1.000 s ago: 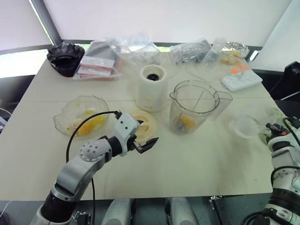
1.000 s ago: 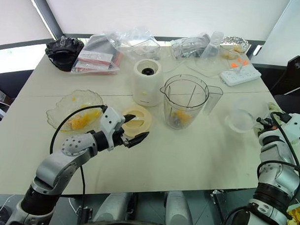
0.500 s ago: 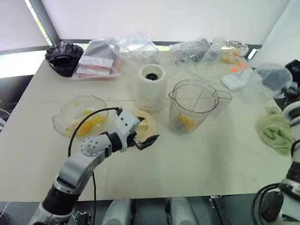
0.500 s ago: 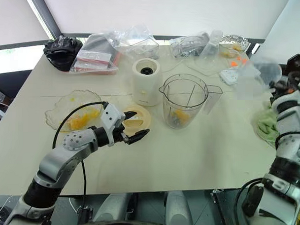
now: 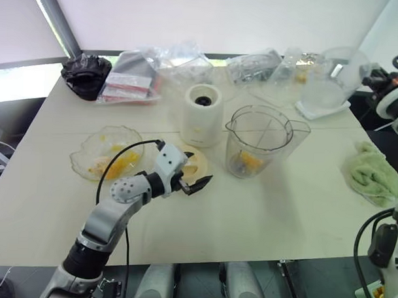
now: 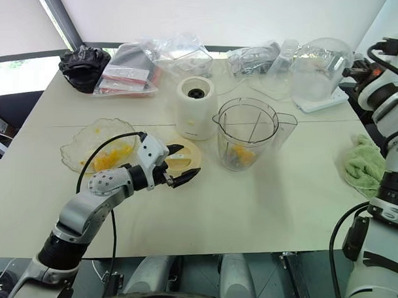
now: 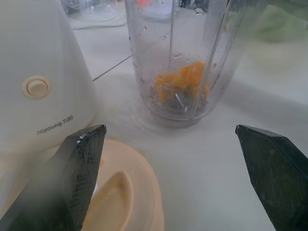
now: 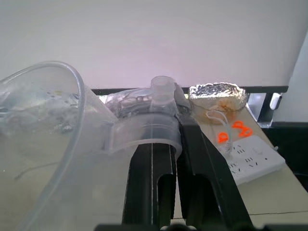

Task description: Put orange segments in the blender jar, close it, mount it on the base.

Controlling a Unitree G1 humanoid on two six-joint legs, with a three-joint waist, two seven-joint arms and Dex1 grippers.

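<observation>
L gripper [image 6: 180, 166] wide over cream lid [image 6: 183, 156]; R gripper [image 8: 178, 144] pinching, prob., clear cover [image 6: 317, 68].

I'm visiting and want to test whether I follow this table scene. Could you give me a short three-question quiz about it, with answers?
1. True or false: the blender jar is mounted on the base.
2. What does the right end effector hold?
A. the green cloth
B. a clear plastic lid
C. the glass dish
3. What lies just under the open left end effector?

Key:
1. False; it stands on the table beside the base, with orange segments inside.
2. B
3. The flat round cream lid.
</observation>
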